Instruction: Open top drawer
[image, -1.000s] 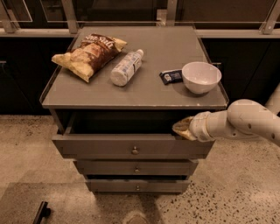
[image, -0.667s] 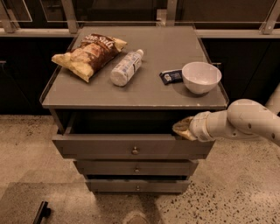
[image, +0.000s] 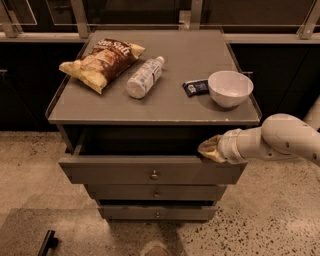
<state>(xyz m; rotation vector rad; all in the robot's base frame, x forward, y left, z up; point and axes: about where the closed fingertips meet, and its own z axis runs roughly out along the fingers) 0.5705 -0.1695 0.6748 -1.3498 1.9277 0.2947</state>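
Observation:
The top drawer (image: 120, 172) is a wide grey drawer with a small round metal knob (image: 154, 175). It stands pulled out from the cabinet, with a dark gap behind its front panel. My gripper (image: 210, 149) reaches in from the right on a white arm (image: 280, 137). Its tip rests at the upper right edge of the drawer front, just under the cabinet top.
On the cabinet top (image: 170, 107) lie a chip bag (image: 100, 62), a plastic bottle (image: 144, 77), a small dark packet (image: 196, 87) and a white bowl (image: 230, 87). Two narrower drawers (image: 156, 193) sit below. A speckled floor (image: 30, 165) surrounds the cabinet; a dark counter runs behind.

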